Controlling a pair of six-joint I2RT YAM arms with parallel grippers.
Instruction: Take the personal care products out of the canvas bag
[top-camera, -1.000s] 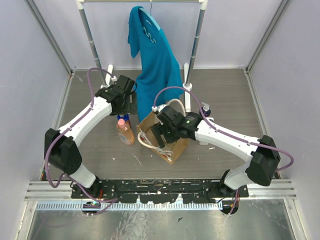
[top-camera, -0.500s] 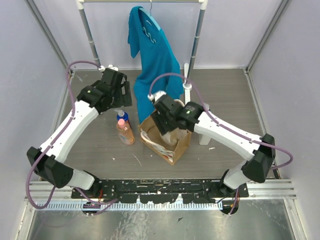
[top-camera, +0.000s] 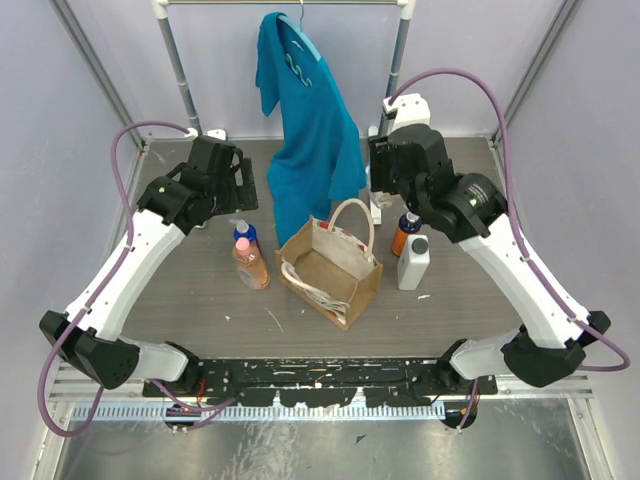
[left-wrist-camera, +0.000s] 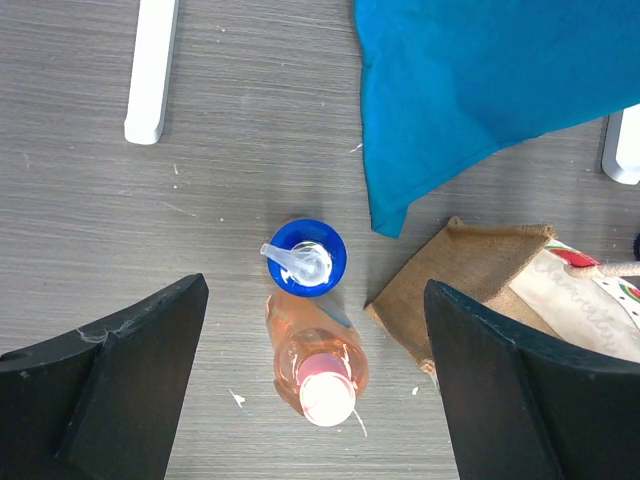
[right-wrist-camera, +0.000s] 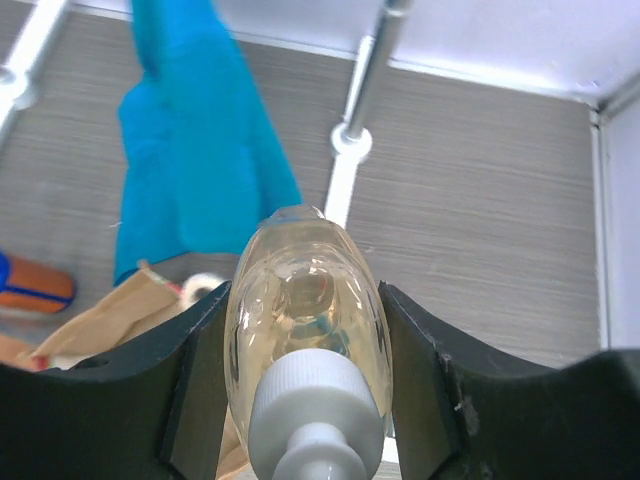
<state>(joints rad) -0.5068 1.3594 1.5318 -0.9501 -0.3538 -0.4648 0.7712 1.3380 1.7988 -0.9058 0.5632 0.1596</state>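
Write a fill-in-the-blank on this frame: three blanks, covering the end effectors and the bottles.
1. The right end effector is shut on a clear bottle with a ____ cap.
2. The left end effector is ____, hovering above the peach bottle.
3. Outside the canvas bag, ____ bottles stand on the table.
Missing words: white; open; four.
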